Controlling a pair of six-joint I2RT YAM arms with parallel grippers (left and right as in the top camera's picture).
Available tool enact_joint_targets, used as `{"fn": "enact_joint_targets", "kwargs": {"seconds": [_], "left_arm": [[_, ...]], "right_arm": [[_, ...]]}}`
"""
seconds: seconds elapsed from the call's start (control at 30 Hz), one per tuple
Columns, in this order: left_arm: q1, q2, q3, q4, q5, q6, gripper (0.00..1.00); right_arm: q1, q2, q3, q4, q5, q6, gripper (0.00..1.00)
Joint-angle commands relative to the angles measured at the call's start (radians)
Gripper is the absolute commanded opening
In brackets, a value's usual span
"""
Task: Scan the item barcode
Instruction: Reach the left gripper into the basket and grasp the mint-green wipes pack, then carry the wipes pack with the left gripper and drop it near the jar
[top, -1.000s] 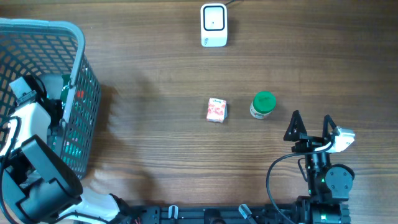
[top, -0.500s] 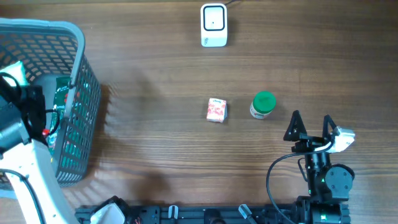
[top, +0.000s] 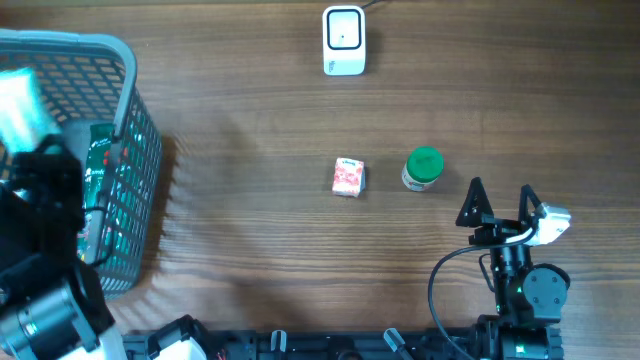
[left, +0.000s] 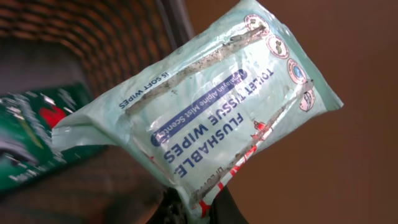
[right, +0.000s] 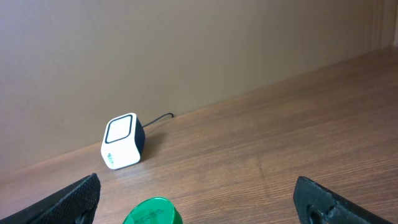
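In the left wrist view my left gripper (left: 196, 208) is shut on the bottom edge of a pale green pack of flushable wipes (left: 211, 106), held up beside the basket's wall (left: 124, 37). From overhead the pack (top: 18, 100) is a blurred pale shape over the grey basket (top: 125, 70), above my left arm. The white barcode scanner (top: 343, 40) stands at the table's far middle, its dark window facing up. It also shows in the right wrist view as a scanner (right: 122, 142) far ahead. My right gripper (top: 498, 200) rests open at the front right, with nothing in it (right: 196, 190).
A small pink box (top: 348, 177) and a green-lidded jar (top: 423, 168) stand mid-table, the jar (right: 152, 211) just ahead of my right fingers. A dark green packet (top: 100, 170) lies inside the basket, also seen as a green packet (left: 31, 137) below the wipes.
My left arm has risen out of the basket toward the camera, carrying the wipes pack up with it. The right arm and the table items have not moved.
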Motion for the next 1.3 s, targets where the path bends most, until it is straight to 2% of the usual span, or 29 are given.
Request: {"fn": "enact_joint_targets", "kwargs": {"seconds": [0.0,0.1,0.17,0.3,0.43,0.5,0.7,0.8,1.03,1.27], "left_arm": [[-0.146,-0.02,0.016,-0.024,0.176,0.096,0.04],[-0.316,-0.002,0.015,-0.084,0.134,0.26,0.04],[-0.423,0.023,0.014,-0.159,0.052,0.378,0.04],[-0.591,0.088,-0.003,-0.288,-0.071,0.41,0.04],[-0.758,0.186,-0.077,-0.247,-0.093,0.454,0.04],[-0.815,0.252,-0.11,-0.198,-0.123,0.407,0.04],[-0.908,0.515,-0.143,-0.088,-0.233,0.018,0.04],[-0.958,0.658,-0.143,-0.009,-0.232,-0.1,0.04],[-1.158,0.893,-0.143,0.204,-0.22,-0.132,0.04],[-1.339,0.905,-0.143,0.3,-0.225,-0.132,0.04]], "right_arm": [[0.006,-0.005,-0.001,0.003,0.009,-0.017,1.0],[0.006,-0.005,-0.001,0.003,0.009,-0.017,1.0],[0.006,-0.005,-0.001,0.003,0.009,-0.017,1.0],[0.006,-0.005,-0.001,0.003,0.009,-0.017,1.0],[0.006,-0.005,-0.001,0.003,0.009,-0.017,1.0],[0.006,-0.005,-0.001,0.003,0.009,-0.017,1.0],[0.006,-0.005,-0.001,0.003,0.009,-0.017,1.0],[0.006,-0.005,-0.001,0.003,0.009,-0.017,1.0],[0.006,-0.005,-0.001,0.003,0.009,-0.017,1.0],[0.006,-0.005,-0.001,0.003,0.009,-0.017,1.0]]}}
